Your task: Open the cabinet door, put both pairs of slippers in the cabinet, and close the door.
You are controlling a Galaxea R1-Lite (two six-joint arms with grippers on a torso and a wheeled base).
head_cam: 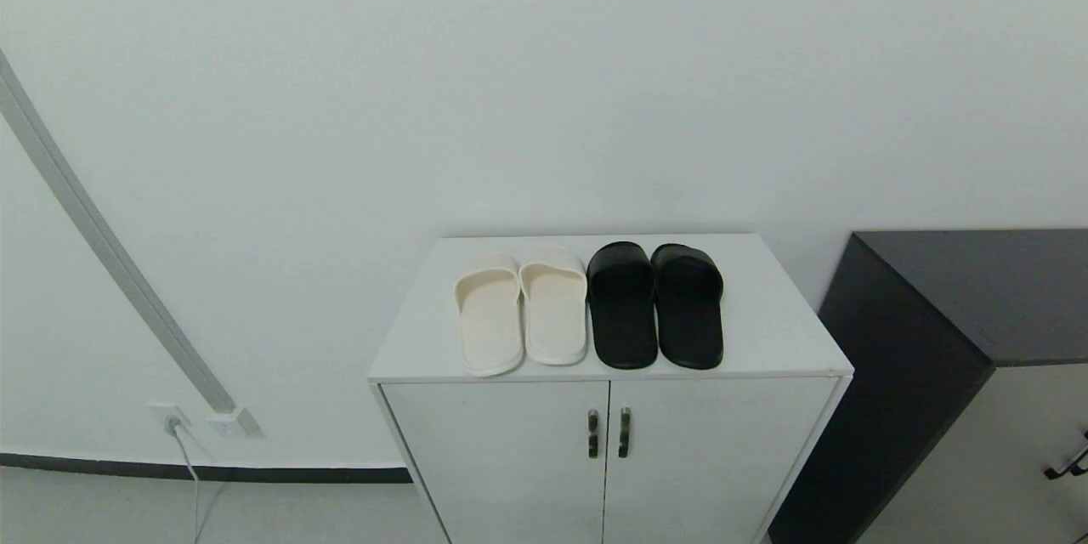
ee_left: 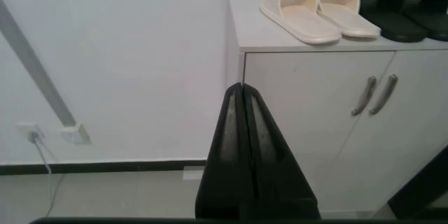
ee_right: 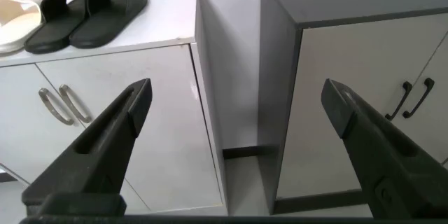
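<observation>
- Before the cabinet (head_cam: 493, 459): left claw (ee_left: 243, 94) pressed closed, empty; right claw (ee_right: 236, 87) spread wide, empty.
- Cabinet doors closed, two handles (head_cam: 592, 433) at the middle seam.
- On cabinet top: cream slippers (head_cam: 544, 314) left, black slippers (head_cam: 629, 314) right, side by side.
- Dark cabinet (head_cam: 935, 314) farther right.

Setting: plain indoor room, office or test-space type. Evidence: bare white wall (head_cam: 544, 85); surface-mounted cable duct (head_cam: 102, 246) slanting down to a wall socket (head_cam: 170, 418) with a lead plugged in; dark skirting strip (head_cam: 255, 473); grey floor (head_cam: 102, 510); white cabinet (head_cam: 510, 459) near a dark grey cabinet (head_cam: 935, 340).
</observation>
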